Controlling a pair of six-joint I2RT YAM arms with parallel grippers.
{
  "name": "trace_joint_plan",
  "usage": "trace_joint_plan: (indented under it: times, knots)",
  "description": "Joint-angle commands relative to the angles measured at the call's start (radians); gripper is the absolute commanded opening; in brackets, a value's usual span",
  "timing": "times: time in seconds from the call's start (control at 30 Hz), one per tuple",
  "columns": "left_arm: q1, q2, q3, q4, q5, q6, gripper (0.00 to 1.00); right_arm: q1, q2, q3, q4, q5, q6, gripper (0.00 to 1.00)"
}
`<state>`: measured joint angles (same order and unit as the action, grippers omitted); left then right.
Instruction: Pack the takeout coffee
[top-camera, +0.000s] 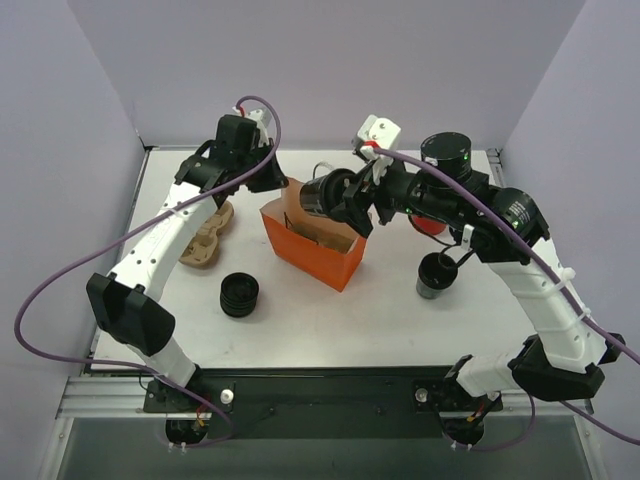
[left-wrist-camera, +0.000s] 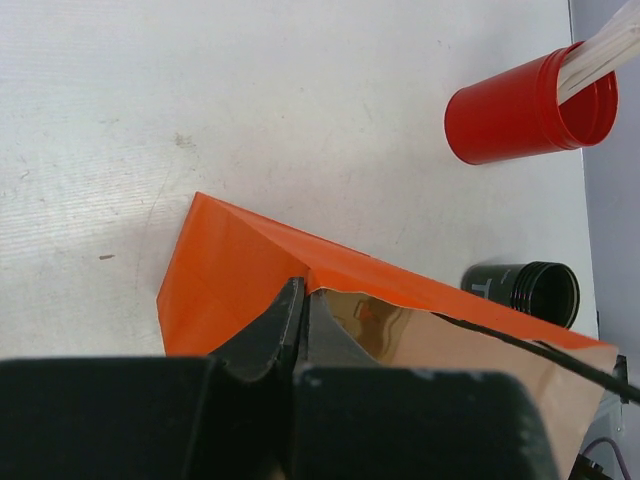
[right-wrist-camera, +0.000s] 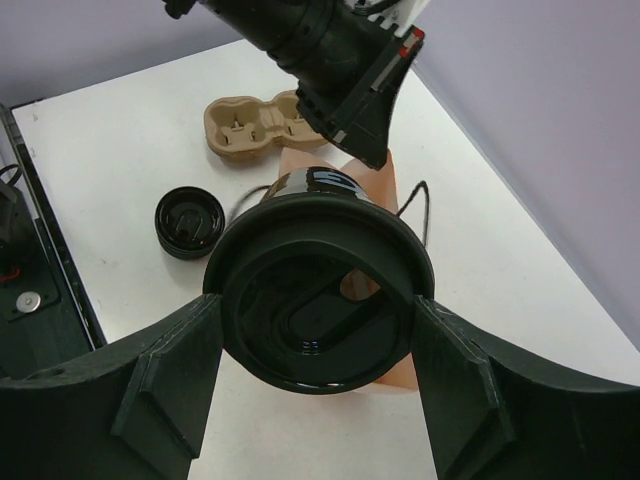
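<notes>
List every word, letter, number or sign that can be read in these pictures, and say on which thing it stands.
"T": a pale letter on the side of the standing cup, left wrist view; the orange bag hides whatever may follow it.
Pale lettering on the held cup is too cut off to read. No text shows on the red cup of straws or the cardboard tray.
Nothing else is readable.

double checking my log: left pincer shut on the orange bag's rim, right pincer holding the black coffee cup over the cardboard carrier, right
Not quite: the right pincer holds the coffee cup over the orange bag, not the cardboard carrier. The top view shows it. The rest stands.
</notes>
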<state>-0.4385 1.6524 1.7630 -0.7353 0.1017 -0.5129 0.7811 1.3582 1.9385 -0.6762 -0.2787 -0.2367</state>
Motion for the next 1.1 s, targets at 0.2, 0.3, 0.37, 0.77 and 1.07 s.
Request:
trace_joint_plan:
  times: [0.2, 0.3, 0.37, 0.77, 1.07]
  knots:
    - [0.007, -0.095, -0.011, 0.102, 0.0, -0.03, 0.0, 0.09, 0.055, 0.013, 0.066, 0.127, -0.084, 0.5]
    - [0.007, -0.138, -0.08, 0.195, 0.019, -0.009, 0.0, 0.086, 0.038, -0.047, 0.084, 0.171, -0.128, 0.5]
    - [0.006, -0.155, -0.124, 0.275, 0.061, 0.019, 0.0, 0.076, 0.038, -0.091, 0.087, 0.185, -0.147, 0.5]
    - [0.003, -0.344, -0.427, 0.524, 0.154, -0.018, 0.0, 0.083, -0.034, -0.461, 0.239, 0.231, -0.288, 0.48]
    - [0.003, -0.397, -0.408, 0.317, 0.095, 0.073, 0.4, 0.087, -0.021, -0.576, 0.314, 0.234, -0.277, 0.47]
